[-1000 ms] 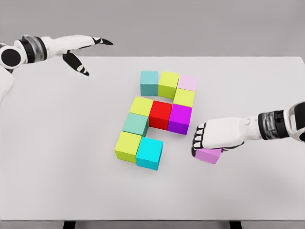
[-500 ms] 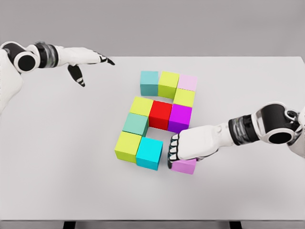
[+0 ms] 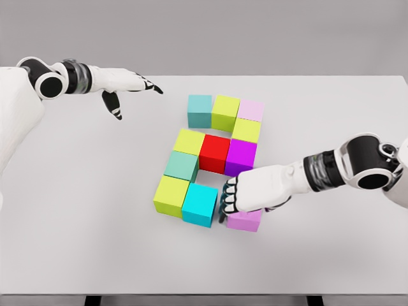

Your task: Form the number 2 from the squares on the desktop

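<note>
The right hand [image 3: 245,194] has its fingers closed around a violet cube [image 3: 245,220], just beside the cyan cube [image 3: 199,204] mid-table [image 3: 76,242]. The left hand [image 3: 124,86] hovers near the far left corner, fingers spread, holding nothing.

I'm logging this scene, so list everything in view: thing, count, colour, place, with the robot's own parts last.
Table: one, white, fills most of the view.
Teal cubes: two, one at the figure's top left, one in the left column.
Yellow-green cubes: four, top middle, right column under the pale pink cube, middle row left, bottom left.
Pale pink cube: one, top right.
Red cube: one, middle row centre.
Magenta cube: one, middle row right.
Cyan cube: one, bottom row.
Violet cube: one, right of the cyan cube, under the right hand.
Left hand: one, white with black fingers, open, far left of the table.
Right hand: one, white, closed on the violet cube.
</note>
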